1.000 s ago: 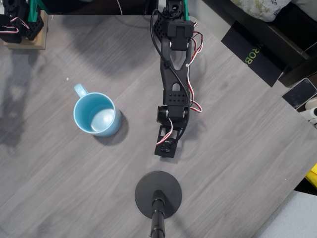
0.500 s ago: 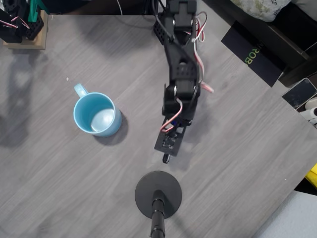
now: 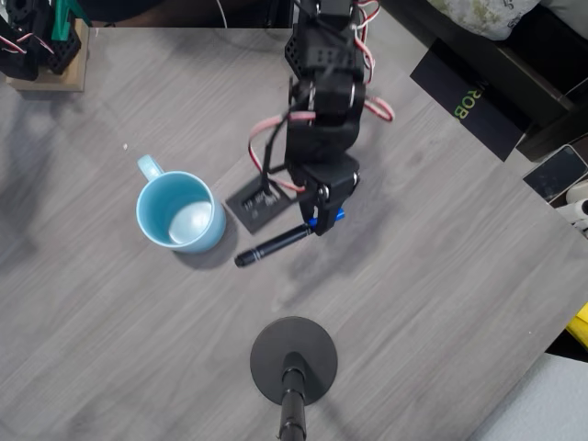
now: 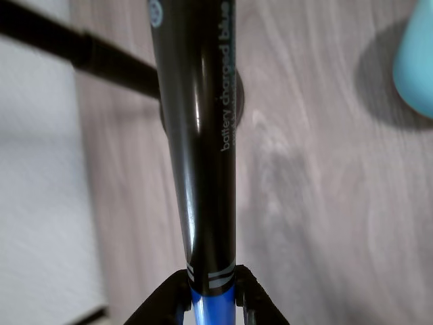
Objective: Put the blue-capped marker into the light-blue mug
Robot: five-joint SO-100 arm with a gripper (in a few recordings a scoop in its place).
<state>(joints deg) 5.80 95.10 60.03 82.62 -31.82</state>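
Your claw (image 3: 317, 220) is clamped on the blue-capped marker (image 3: 273, 245) at its cap; barrel lies near-level, tip toward the light-blue mug (image 3: 177, 211), just left overhead.

arm (image 3: 320, 101): all black printed links, boxy servo housings, perforated plate near the base. Red/white/black servo cables loop loose along both sides. gripper (image 3: 317, 220): two black angular fingers (image 4: 162, 303), matte plastic.

We read "battery charged blue" printed along black barrel of blue-capped marker (image 4: 196, 135). Partial "ROB" on black box (image 3: 469, 101) beside desk.
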